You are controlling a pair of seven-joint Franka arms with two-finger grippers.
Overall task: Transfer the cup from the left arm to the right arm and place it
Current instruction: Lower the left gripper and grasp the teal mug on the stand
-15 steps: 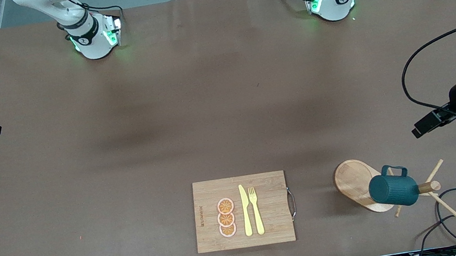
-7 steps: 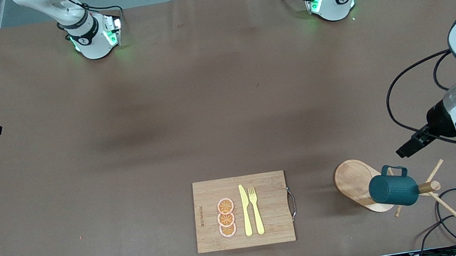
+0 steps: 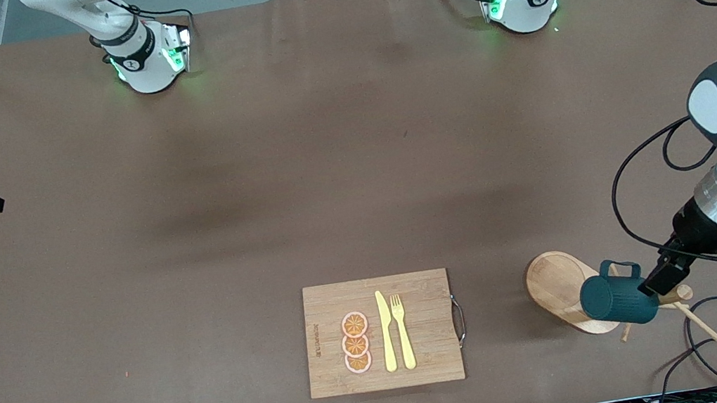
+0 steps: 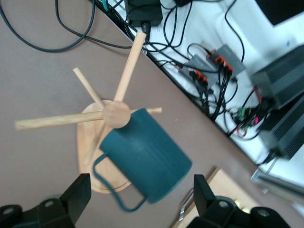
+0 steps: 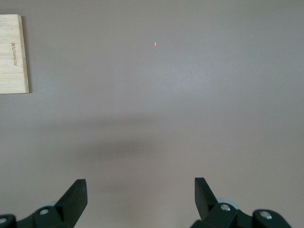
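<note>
Left gripper (image 3: 661, 276) is hanging just beside the cup (image 3: 618, 298) in the front view, over the wooden mug tree (image 3: 673, 294) at the left arm's end of the table, and we are seeing its dark fingers only as one block there. The cup is hanging sideways on a peg, above the tree's oval base (image 3: 555, 282), with its loop handle up. The bamboo board (image 3: 380, 333) with knife, fork and orange slices is lying well apart, toward the table's middle. The right arm is waiting, its hand cut off at the frame's edge.

From the left wrist view, we are finding the left gripper (image 4: 142, 199) with its fingers (image 4: 78, 192) spread wide to either side of the cup (image 4: 149, 164), touching nothing. To take it well, we judge, we should be centring the ribbed body between the pads, closing on the walls, then sliding the cup along the peg rather than lifting straight up. The cup's mouth is hidden from us.

From the right wrist view, the right gripper (image 5: 140, 199) is standing fully spread and empty over bare table, a board corner (image 5: 14, 52) showing.
</note>
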